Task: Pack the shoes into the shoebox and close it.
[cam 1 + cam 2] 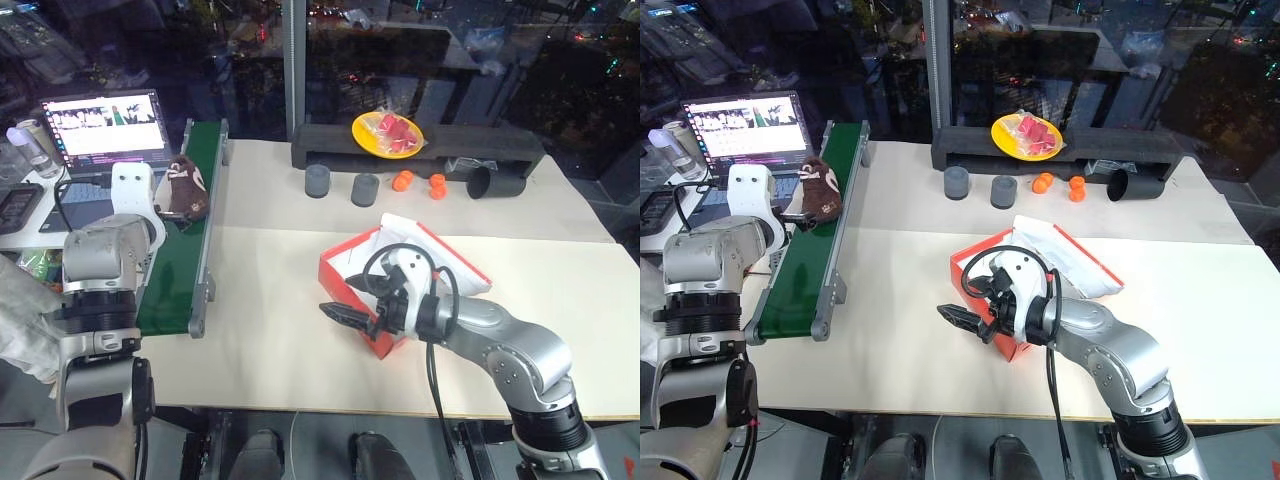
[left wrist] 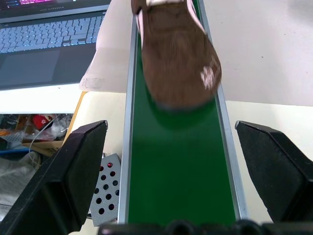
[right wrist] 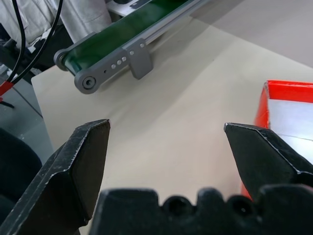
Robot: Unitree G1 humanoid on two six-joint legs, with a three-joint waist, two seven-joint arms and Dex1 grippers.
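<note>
One dark brown shoe (image 1: 185, 190) with pale markings lies on the green conveyor belt (image 1: 172, 280) at the left. In the left wrist view the shoe (image 2: 176, 54) sits just ahead of my left gripper (image 2: 168, 126), whose fingers (image 2: 73, 176) stand open on either side of the belt, holding nothing. The red shoebox (image 1: 372, 262) sits open on the table's middle, its white inside showing and its lid (image 1: 440, 255) folded back. My right gripper (image 1: 345, 298) hovers open and unladen at the box's near left corner (image 3: 274, 105).
An open laptop (image 1: 100, 125) and a plastic bottle (image 1: 30, 148) stand left of the conveyor. At the back sit a yellow plate (image 1: 387, 133) on a black rack, two grey cylinders (image 1: 317, 181), small orange balls (image 1: 403, 181) and a black cup (image 1: 497, 182) on its side.
</note>
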